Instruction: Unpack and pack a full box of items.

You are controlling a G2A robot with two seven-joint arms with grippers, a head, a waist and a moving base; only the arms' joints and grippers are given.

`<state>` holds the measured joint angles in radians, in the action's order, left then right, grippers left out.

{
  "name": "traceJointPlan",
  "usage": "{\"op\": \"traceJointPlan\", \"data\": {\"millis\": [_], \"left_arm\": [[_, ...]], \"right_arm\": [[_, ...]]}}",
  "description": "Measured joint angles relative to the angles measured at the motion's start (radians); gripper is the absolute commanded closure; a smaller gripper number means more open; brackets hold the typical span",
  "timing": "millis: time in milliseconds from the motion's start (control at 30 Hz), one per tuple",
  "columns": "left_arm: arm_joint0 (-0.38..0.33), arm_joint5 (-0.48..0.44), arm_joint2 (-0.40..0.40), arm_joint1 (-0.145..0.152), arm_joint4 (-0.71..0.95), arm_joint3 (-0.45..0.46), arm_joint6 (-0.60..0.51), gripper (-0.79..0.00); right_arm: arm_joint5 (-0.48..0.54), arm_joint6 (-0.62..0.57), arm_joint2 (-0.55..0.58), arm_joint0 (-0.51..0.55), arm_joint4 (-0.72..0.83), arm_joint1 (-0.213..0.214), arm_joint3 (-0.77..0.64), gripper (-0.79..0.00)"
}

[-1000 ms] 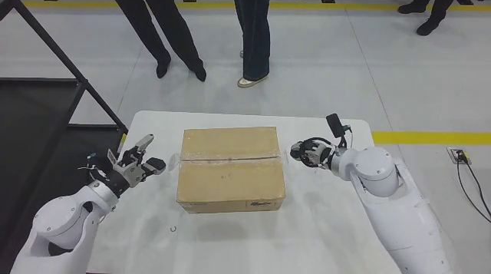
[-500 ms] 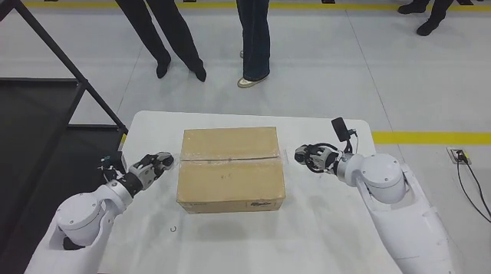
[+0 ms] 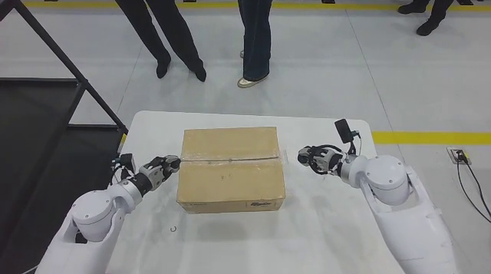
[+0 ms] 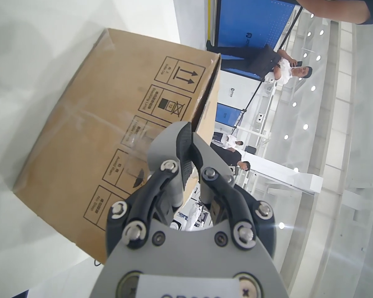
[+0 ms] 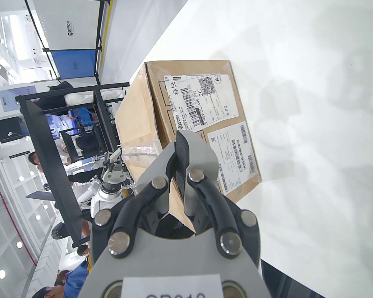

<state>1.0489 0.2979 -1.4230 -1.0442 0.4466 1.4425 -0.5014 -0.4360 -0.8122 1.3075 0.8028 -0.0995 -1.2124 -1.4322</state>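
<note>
Closed box (image 3: 230,186), centre seam (image 3: 230,159) left-right, long axis apparently likewise

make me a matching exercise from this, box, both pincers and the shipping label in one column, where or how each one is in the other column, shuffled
Things
1. cardboard box
2. left pincer
3. right pincer
4. shipping label

Place or state
a. shut, beside the box end printed with handling symbols
b. white, stuck on a box end
c. closed, resting on the white table
d. shut, beside the box end that carries paper labels

Pairs: 1-c, 2-a, 3-d, 4-b
</note>
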Motion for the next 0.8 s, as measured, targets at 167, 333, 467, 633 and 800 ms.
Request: {"op": "traceJointPlan", "data": {"millis": [167, 333, 467, 633, 800], "left_arm": [[0.005, -0.002, -0.005, 0.0, -0.001, -0.008, 0.003, 0.0], [0.02, -0.027, -0.05, 0.001, 0.041, -0.013, 0.016, 0.0], [0.031, -0.026, -0.07, 0.002, 0.071, -0.015, 0.007, 0.0], [0.025, -0.014, -0.039, -0.002, 0.051, -0.024, -0.001, 0.0], [0.004, -0.008, -0.002, -0.008, 0.037, -0.045, 0.001, 0.0]], "right_arm": [[0.004, -0.003, -0.003, -0.003, 0.002, 0.003, 0.005, 0.0], [0.005, 0.0, -0.01, -0.005, 0.005, 0.005, 0.007, 0.0], [0.005, 0.001, -0.013, -0.005, 0.006, 0.007, 0.005, 0.0], [0.002, -0.002, -0.019, -0.005, 0.007, 0.009, 0.004, 0.0], [-0.003, 0.0, -0.024, -0.003, 0.008, 0.011, 0.002, 0.0]]}}
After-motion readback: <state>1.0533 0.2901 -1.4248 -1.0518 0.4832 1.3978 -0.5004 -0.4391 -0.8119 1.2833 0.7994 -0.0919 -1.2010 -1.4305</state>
